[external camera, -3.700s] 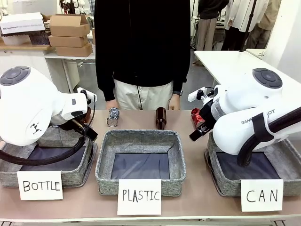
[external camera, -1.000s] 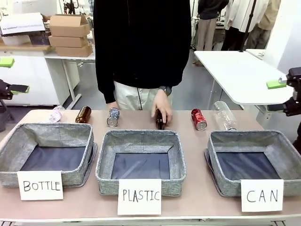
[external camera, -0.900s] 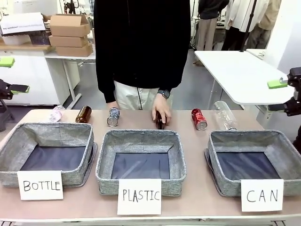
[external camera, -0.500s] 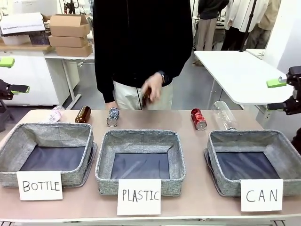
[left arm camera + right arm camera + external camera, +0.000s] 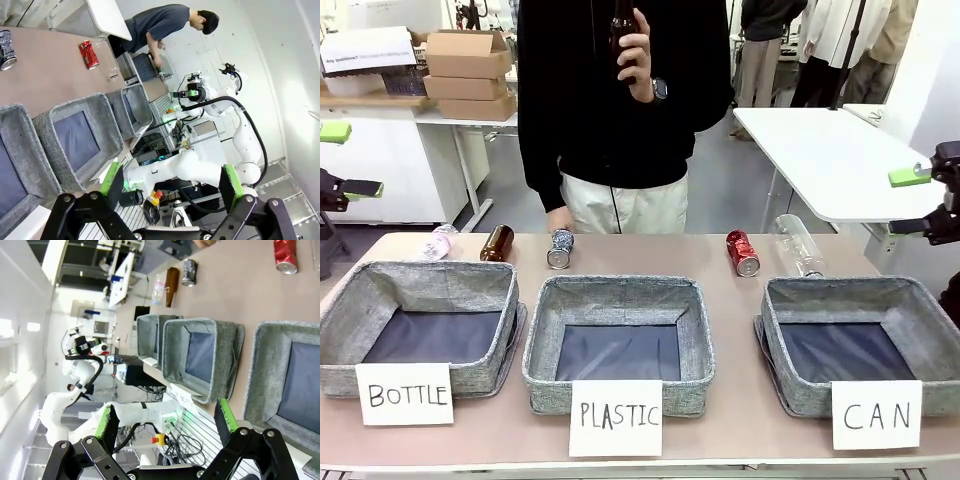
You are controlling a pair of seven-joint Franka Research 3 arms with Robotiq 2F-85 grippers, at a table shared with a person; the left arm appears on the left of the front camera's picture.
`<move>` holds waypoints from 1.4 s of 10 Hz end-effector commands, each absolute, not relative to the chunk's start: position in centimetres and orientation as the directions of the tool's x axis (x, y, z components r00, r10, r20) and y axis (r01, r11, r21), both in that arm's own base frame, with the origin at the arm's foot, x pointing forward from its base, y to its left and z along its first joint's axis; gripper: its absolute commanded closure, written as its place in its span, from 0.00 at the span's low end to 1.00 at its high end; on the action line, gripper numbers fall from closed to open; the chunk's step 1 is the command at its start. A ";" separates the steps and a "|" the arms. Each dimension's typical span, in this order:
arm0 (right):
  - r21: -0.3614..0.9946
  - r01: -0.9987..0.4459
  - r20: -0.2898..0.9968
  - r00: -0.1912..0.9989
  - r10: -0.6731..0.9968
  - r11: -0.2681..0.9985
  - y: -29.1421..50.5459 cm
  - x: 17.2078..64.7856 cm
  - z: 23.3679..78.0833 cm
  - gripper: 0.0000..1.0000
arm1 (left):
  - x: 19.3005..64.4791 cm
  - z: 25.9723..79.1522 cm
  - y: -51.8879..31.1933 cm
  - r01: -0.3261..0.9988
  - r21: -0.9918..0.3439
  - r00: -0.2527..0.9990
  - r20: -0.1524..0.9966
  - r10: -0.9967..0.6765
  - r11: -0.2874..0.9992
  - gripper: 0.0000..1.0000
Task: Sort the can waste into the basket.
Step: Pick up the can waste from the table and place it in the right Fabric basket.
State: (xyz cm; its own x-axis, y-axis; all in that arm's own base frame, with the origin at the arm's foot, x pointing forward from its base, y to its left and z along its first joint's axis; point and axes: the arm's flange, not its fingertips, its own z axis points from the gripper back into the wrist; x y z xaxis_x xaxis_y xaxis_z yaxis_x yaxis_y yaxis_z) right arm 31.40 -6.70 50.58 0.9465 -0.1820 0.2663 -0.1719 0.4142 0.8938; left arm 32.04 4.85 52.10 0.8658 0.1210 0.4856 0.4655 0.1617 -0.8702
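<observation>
Left hand [image 5: 348, 158] and right hand [image 5: 912, 202] hover raised, jaws spread wide.

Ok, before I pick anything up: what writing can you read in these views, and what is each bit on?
"BOTTLE": hand-lettered on the left sign, on the left basket.
"PLASTIC": on the middle sign, on the middle basket.
"CAN": on the right sign, on the right basket.
Too small to read: print on the white box in the far background, on the red can and on the blue-silver can.
</observation>
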 end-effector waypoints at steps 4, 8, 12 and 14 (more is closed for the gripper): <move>0.894 -0.171 0.265 0.947 -0.183 0.415 -6.7 31.4 50.6 0.00 | 32.0 52.1 4.8 0.466 -0.870 0.866 0.486 0.121 0.161 0.00; 0.894 -0.171 0.265 0.947 -0.183 0.415 -6.7 31.4 50.6 0.00 | 34.4 59.6 4.7 0.770 -0.134 0.598 0.492 -0.632 0.623 0.00; 0.894 -0.171 0.265 0.947 -0.183 0.415 -6.7 31.4 50.6 0.00 | 32.2 62.2 4.6 0.684 -0.506 0.710 0.628 -0.319 0.526 0.00; 0.894 -0.171 0.265 0.947 -0.183 0.415 -6.7 31.4 50.6 0.00 | 28.0 68.3 7.3 0.809 -0.323 0.524 0.775 -0.352 0.492 0.00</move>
